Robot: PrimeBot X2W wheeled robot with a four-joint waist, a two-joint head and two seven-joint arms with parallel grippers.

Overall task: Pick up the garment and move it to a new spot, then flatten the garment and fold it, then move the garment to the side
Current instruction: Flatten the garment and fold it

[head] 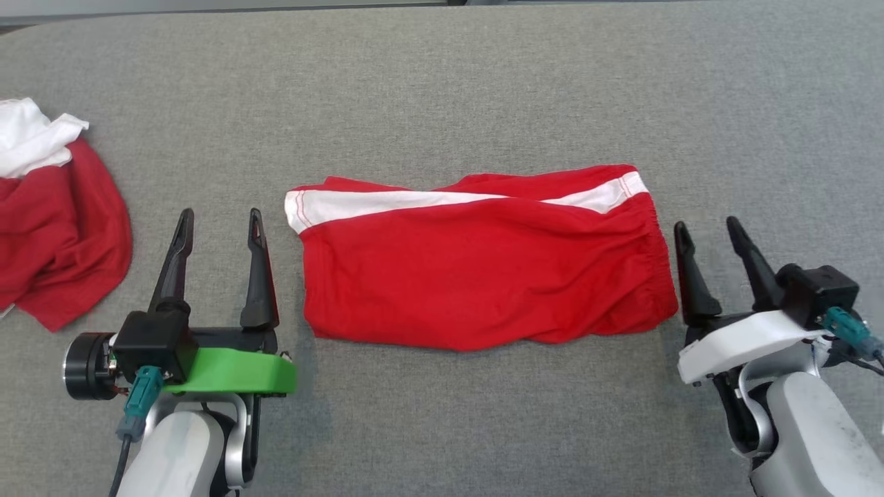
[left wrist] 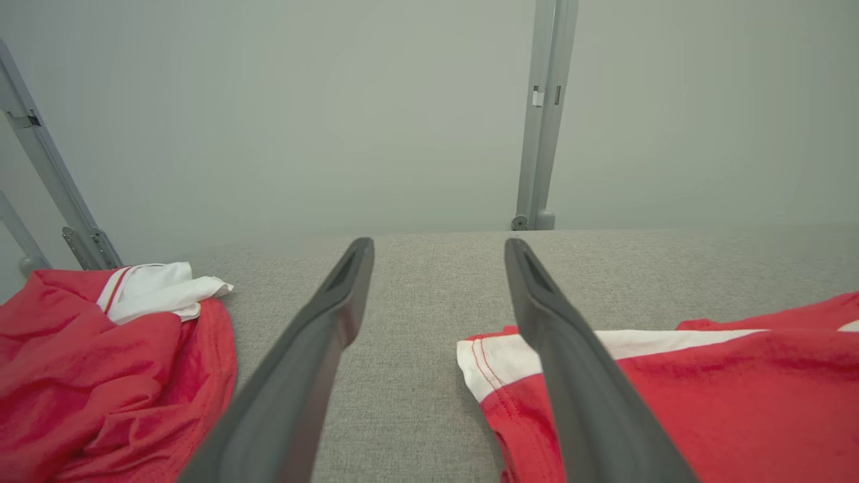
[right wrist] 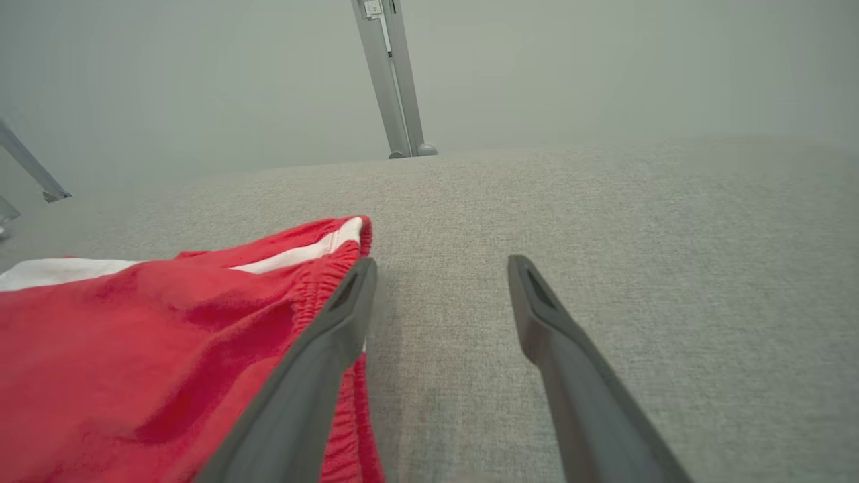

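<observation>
Here, two soft red-and-white cloths on the grey woven bench [head: 442, 83]: folded garment [head: 483, 276], oblong, centre; crumpled heap [head: 62, 235], left edge. Left claw [head: 220, 214], right claw [head: 706, 223]: both spread, empty.

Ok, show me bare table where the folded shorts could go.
Widest bare table: the far strip beyond the folded red shorts. The right side past the right gripper is bare too. Crowded on the left: the left gripper sits between the shorts and a crumpled red-and-white garment.
</observation>
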